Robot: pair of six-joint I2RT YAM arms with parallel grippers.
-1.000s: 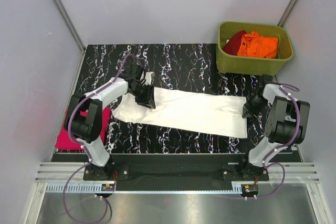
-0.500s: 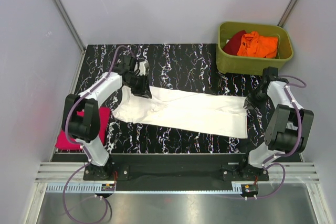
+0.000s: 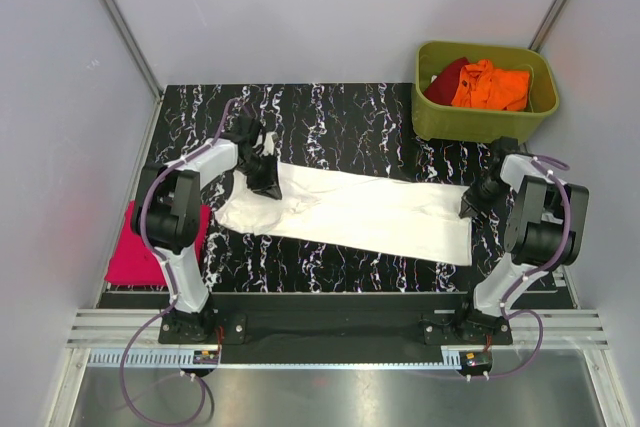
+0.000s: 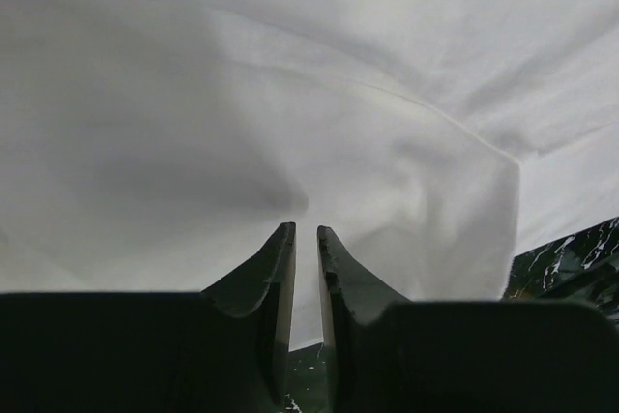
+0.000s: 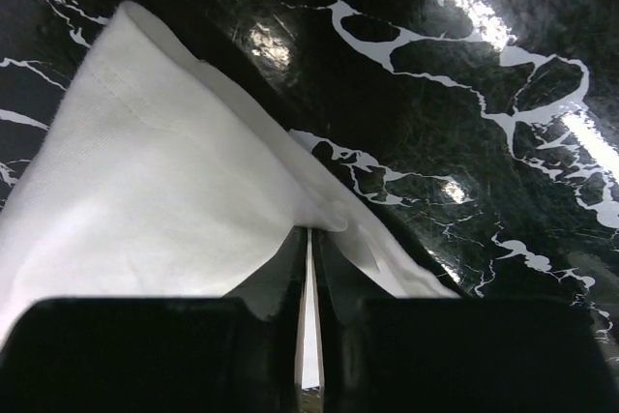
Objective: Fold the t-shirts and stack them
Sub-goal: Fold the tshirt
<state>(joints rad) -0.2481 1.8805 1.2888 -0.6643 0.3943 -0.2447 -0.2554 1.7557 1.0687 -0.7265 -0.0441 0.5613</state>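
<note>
The white t-shirt [image 3: 350, 212] lies across the table [image 3: 350, 117] as a long, narrow folded strip that runs from one hand to the other.

The right hand [image 3: 470, 205] is at the strip's right end. In its wrist view its fingers are clenched on the cloth: a thin white layer shows in the slit between them, and the fabric puckers just ahead of the fingertips. Bare marbled table lies beyond and to the right of that hand.

The left hand [image 3: 266, 183] is over the strip's left end, where the cloth bunches wider. Its fingers [image 4: 334, 278] stand almost together with a narrow slit between them, and white cloth fills the view ahead. I cannot tell whether any of it is pinched.

A pink t-shirt [image 3: 130, 257] lies folded behind and outside the left hand, at the table's left edge. Beyond the right hand stands an olive-green tub [image 3: 480, 122] holding a crumpled orange t-shirt [image 3: 490, 85] and a dark red t-shirt [image 3: 448, 75].
</note>
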